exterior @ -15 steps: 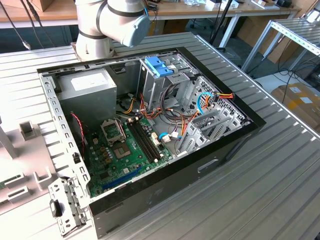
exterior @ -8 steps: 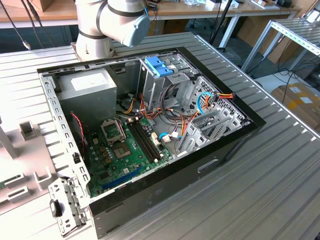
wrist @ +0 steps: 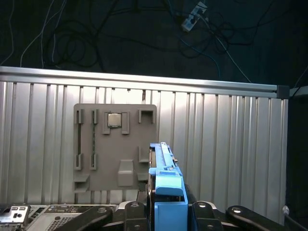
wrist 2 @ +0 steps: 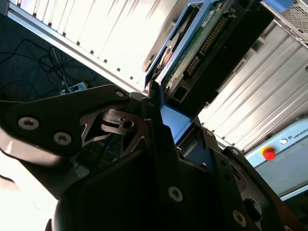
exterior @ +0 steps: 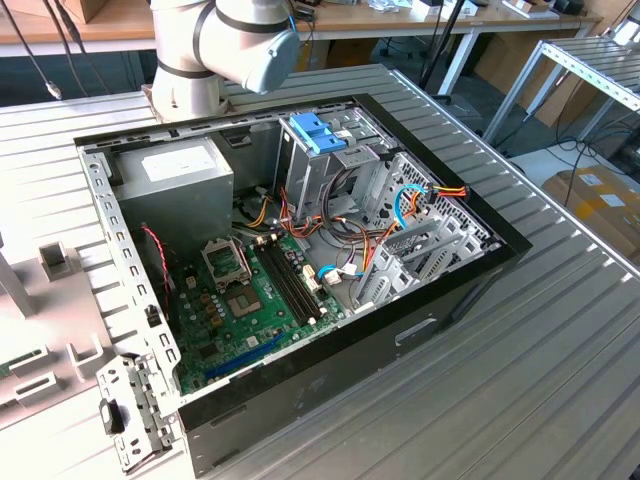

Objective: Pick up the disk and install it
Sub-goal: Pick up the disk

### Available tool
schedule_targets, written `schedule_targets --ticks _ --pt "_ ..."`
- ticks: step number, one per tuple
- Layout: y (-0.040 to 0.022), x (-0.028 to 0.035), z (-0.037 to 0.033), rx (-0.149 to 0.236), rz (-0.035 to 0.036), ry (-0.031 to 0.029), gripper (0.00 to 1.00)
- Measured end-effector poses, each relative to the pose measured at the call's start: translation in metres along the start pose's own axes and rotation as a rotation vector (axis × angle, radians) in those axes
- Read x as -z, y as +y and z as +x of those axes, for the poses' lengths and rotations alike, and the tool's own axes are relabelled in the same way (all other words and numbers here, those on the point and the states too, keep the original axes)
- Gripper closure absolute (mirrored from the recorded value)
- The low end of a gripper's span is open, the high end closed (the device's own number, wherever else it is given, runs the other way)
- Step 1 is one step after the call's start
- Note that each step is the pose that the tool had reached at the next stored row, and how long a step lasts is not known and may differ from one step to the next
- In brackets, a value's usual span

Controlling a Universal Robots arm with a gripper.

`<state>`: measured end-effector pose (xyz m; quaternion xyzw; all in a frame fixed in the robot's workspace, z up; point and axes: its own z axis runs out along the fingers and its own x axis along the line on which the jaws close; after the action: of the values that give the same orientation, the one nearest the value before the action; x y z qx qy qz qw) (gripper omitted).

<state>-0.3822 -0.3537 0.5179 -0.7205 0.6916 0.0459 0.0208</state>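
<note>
In both wrist views my gripper [wrist: 168, 206] is shut on the disk [wrist: 165, 166]. The disk stands on edge between the black fingers [wrist: 129, 208], and its light blue carrier frame faces the first wrist camera. The second wrist view shows the disk [wrist 2: 207, 41] from its underside, with a green circuit board, a connector row and the blue frame around it, and the gripper [wrist 2: 166, 110] clamps its near end. It hangs in the air above the ribbed metal table [wrist: 226, 144]. In the exterior view, the arm [exterior: 225, 40] rises at the back, behind the open computer case [exterior: 300, 250].
Inside the case are a metal drive cage with a blue-latched bracket [exterior: 318, 132], a motherboard [exterior: 250, 290], a power supply [exterior: 180, 175] and loose cables. A grey fixture plate [wrist: 115, 144] holding a small chip lies on the table below the gripper. A box with a red button [wrist 2: 268, 153] is nearby.
</note>
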Motion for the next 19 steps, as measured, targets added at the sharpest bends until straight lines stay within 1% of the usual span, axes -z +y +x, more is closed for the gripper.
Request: schedule_targets --ticks 9,19 --pt "-0.0044 0.0004 0.0043 0.0 0.0 -0.0001 0.63" --pt "-0.0103 0.0006 0.0066 0.0 0.0001 -0.0001 0.63"
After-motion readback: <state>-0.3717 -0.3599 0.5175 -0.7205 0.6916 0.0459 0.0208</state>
